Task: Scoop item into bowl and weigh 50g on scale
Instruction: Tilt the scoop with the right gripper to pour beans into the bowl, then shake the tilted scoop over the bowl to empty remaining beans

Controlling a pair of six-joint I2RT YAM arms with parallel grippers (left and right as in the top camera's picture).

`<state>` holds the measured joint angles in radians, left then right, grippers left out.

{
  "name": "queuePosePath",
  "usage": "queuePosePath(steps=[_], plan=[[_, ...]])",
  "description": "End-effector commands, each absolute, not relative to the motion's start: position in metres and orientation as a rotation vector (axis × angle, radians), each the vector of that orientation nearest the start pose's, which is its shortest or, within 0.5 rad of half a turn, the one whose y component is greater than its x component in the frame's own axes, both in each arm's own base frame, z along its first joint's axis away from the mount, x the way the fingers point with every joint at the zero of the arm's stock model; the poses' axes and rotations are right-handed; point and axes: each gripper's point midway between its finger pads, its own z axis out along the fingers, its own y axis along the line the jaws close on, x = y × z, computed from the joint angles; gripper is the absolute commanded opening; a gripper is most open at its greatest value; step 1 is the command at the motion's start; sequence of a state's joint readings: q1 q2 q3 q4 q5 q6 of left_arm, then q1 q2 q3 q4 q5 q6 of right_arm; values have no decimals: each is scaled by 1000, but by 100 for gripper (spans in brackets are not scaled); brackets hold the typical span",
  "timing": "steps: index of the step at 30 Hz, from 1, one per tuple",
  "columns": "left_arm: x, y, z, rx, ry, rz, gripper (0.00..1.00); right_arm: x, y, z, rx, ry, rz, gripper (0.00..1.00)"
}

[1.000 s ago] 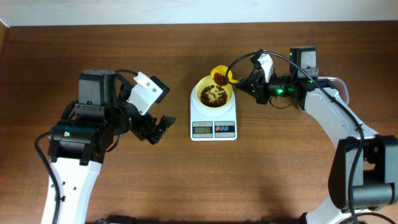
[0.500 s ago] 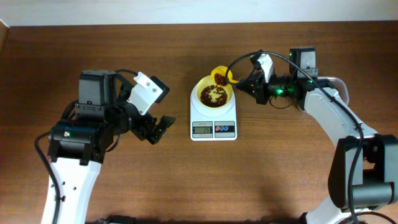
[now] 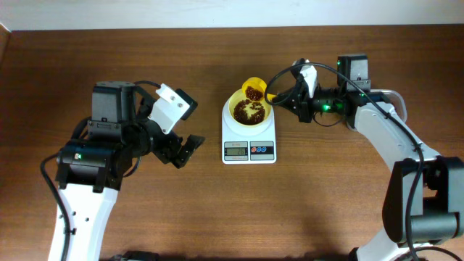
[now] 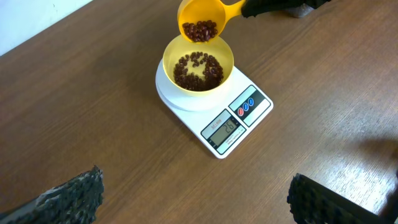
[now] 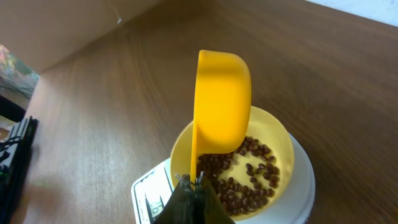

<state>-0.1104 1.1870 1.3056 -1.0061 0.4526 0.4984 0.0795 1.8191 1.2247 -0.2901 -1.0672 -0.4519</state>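
your right gripper (image 3: 284, 99) clamps the scoop (image 3: 254, 90), tilted over the bowl (image 3: 232, 110) on the scale (image 3: 249, 138), beans (image 3: 249, 111) in both, display (image 4: 225, 129) near 26. tip too fast and you overshoot fifty or spill past the rim. left gripper (image 3: 185, 151) hangs open.

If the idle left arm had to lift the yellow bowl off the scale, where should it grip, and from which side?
Probably the bowl's left rim, from above, one finger inside, one outside. The beans lie low, leaving the upper wall bare, and the scoop held by the right end effector hangs over the far right rim, blocking that side.
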Motion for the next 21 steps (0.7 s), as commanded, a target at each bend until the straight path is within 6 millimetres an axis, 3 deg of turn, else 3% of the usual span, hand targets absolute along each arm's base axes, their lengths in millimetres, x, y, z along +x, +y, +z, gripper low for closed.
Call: queuePosePath(steps=[1,2,3,4,5,7,9,11,14,16,18,20,21], plan=[[293,-106,277,904,2172,-349,99,409,184,154,-1002,1889,1025,4],[293,-106,277,904,2173,-348,99,402,191,170,-1028,1800,1098,4],[293,-106,277,904,2173,-348,99,403,191,171,-1033,1787,1096,4],[293,-106,277,904,2173,-348,99,417,181,150,-1009,1891,953,4],[293,-106,277,903,2173,-349,99,423,176,145,-1000,1922,890,4],[293,-106,277,904,2173,-348,99,413,190,179,-1057,1743,1007,4],[293,-106,277,903,2173,-349,99,429,179,162,-1036,1826,851,4],[293,-106,277,904,2173,-348,99,420,186,180,-1062,1741,931,4],[293,-106,277,904,2173,-348,99,426,178,161,-1030,1843,862,4],[293,-106,277,904,2173,-349,99,417,185,178,-1056,1761,946,4],[293,-106,277,904,2173,-348,99,425,180,161,-1035,1845,862,4],[293,-106,277,904,2173,-349,99,415,189,181,-1067,1745,954,4],[293,-106,277,904,2172,-349,99,417,188,176,-1063,1773,918,4]])
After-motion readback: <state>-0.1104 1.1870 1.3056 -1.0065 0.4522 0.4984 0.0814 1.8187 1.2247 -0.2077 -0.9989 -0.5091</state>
